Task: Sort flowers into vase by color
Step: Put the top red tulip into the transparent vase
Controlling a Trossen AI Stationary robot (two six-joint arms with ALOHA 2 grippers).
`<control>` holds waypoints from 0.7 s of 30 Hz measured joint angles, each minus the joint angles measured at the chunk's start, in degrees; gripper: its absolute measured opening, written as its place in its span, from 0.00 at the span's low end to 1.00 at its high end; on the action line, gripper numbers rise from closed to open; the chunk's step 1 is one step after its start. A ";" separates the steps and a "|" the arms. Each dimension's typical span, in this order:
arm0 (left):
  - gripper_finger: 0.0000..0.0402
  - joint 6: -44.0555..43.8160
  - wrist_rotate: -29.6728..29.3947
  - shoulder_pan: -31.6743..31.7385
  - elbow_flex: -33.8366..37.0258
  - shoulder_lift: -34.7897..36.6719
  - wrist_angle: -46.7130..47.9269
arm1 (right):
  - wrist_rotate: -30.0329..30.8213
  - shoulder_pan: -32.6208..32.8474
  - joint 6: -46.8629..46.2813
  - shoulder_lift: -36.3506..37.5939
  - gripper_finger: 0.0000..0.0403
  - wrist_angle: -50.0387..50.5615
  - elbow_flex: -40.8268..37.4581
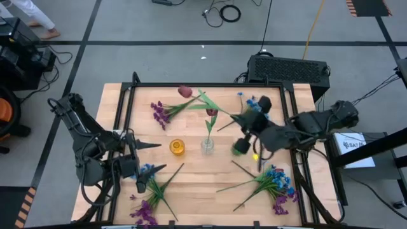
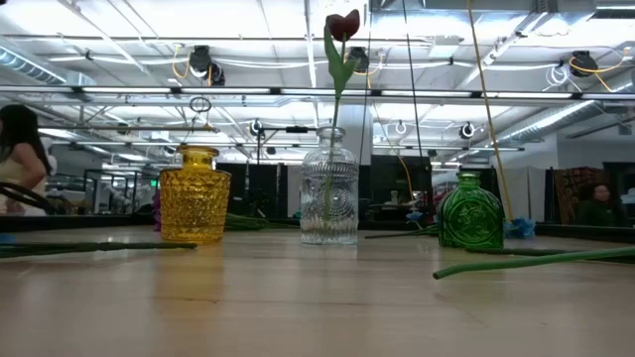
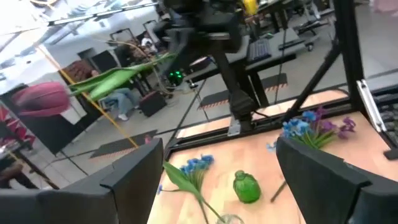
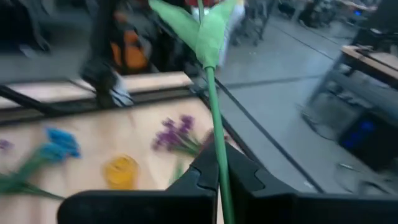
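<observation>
A red tulip-like flower (image 1: 184, 91) with green leaves (image 4: 202, 28) hangs over the table's far middle, and my right gripper (image 1: 236, 119) is shut on its stem. A clear vase (image 2: 329, 198) at the table's centre holds another dark red flower (image 2: 343, 25), whose stem stands in the vase's neck. A yellow vase (image 2: 194, 194) stands to the left of the clear vase and a green vase (image 2: 471, 211) to its right. My left gripper (image 1: 152, 157) is open, left of the yellow vase, with nothing between its fingers (image 3: 134, 177). My right gripper pinches the flower's thin green stem (image 4: 216, 146) between its two fingers, below the leaves. The fingers come from the table's right side. The blossom end reaches out past the fingertips toward the far left. The flower is lifted clear of the table.
Loose sprigs lie on the wood: purple ones (image 1: 160, 111) at the far left, blue ones (image 1: 251, 102) at the far right, a blue and purple bunch (image 1: 273, 181) at the near right, and another (image 1: 149, 187) at the near left. A black frame (image 1: 124, 108) rims the table.
</observation>
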State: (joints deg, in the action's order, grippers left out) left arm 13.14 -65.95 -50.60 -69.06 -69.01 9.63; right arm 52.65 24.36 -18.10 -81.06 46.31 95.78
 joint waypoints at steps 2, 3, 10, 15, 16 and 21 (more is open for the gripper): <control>0.78 -2.06 0.02 0.81 0.00 0.01 0.01 | 0.24 1.24 2.04 2.64 0.00 -9.98 -7.50; 0.78 -3.15 0.45 1.28 0.00 0.02 0.04 | 0.21 1.67 3.55 3.83 0.00 -16.29 -11.73; 0.78 -6.77 14.16 6.17 0.00 -0.73 -0.18 | -3.07 3.19 19.34 5.55 0.00 -75.97 -41.14; 0.78 -6.85 15.21 10.15 0.00 -2.81 -0.99 | -12.26 2.05 24.98 0.88 0.00 -109.79 -52.03; 0.78 -6.83 15.35 11.15 0.00 -3.38 -1.99 | -13.47 1.80 25.05 -0.34 0.00 -113.01 -52.82; 0.78 -5.53 26.06 17.32 0.04 -6.58 -11.72 | -21.07 0.52 27.04 -6.24 0.00 -121.18 -51.97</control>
State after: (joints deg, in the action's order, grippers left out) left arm 7.61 -39.89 -33.27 -69.01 -75.59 -2.09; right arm 31.58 24.88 8.94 -87.30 -74.87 43.81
